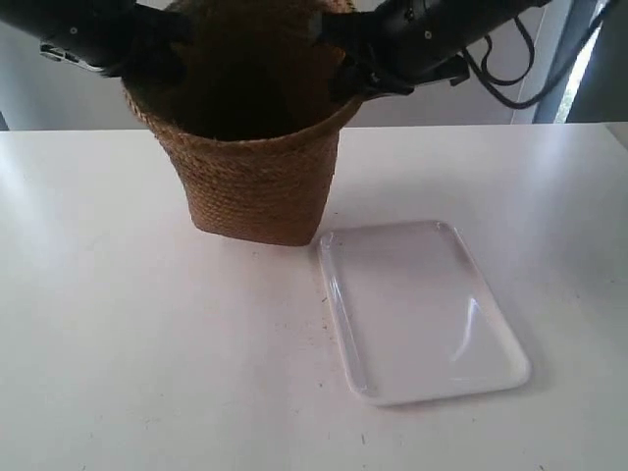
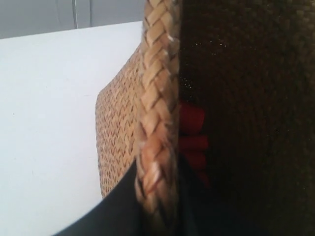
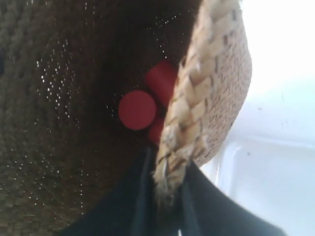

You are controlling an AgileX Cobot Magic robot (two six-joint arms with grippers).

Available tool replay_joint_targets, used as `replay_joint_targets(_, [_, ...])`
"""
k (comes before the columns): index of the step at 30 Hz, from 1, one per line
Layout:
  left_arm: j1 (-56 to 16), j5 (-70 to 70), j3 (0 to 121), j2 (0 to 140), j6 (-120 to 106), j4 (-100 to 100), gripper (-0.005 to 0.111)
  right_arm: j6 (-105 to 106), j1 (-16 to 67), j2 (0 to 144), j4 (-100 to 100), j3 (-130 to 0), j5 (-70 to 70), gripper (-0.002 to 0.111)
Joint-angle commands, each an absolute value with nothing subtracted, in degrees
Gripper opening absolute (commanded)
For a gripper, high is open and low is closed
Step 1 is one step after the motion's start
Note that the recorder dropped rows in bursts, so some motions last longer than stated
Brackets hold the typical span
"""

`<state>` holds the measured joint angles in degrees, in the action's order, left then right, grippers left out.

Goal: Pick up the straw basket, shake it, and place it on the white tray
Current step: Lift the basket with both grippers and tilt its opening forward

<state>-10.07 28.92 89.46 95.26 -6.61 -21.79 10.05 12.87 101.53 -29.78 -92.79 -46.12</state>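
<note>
The straw basket (image 1: 257,182) stands at the back of the table, its base right beside the far corner of the white tray (image 1: 422,314). I cannot tell whether the base touches the table. Both grippers hold its braided rim from opposite sides. My left gripper (image 1: 147,61) (image 2: 157,199) is shut on the rim (image 2: 156,98), one finger outside and one inside. My right gripper (image 1: 345,77) (image 3: 170,169) is shut on the rim (image 3: 197,98) on the tray side. Part of the tray (image 3: 268,182) shows beyond that rim.
Small red cylinders (image 3: 138,109) (image 2: 192,120) lie inside the basket at its bottom. The white table (image 1: 128,343) stretches in front and to both sides. Dark cables (image 1: 505,83) hang behind the arm at the exterior view's right.
</note>
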Motion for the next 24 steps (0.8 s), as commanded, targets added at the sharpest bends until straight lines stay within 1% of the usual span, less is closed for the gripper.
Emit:
replay_joint_targets(1, [-14.87,24.28,81.53,86.71,-8.82,-18.51,0.000,9.58,17.41,93.55,-24.76,-84.37,-38.17,0.000])
replay_joint_targets(6, [-15.60,19.05,70.45,78.92,-7.26,-18.21,0.000,6.78,18.85,86.78,-23.19,-73.66,-32.10,0.000])
replay_joint_targets(12, [-16.04,13.67,58.53,69.02,-7.52,-21.02,0.000,8.13,19.57,77.16,-27.68,-59.87,-23.93,0.000])
replay_joint_targets(16, [-19.15,10.81,51.52,61.86,-7.52,-20.50,0.000,8.13,23.35,69.59,-27.55,-52.20,-18.90,0.000])
replay_joint_targets(21, [-24.76,9.12,44.43,53.77,-7.52,-20.50,0.000,8.13,29.16,60.77,-27.55,-46.10,-17.98,0.000])
replay_joint_targets(24, [-25.96,7.72,40.23,49.94,-7.52,-20.50,0.000,8.13,31.10,56.64,-27.55,-43.10,-17.73,0.000])
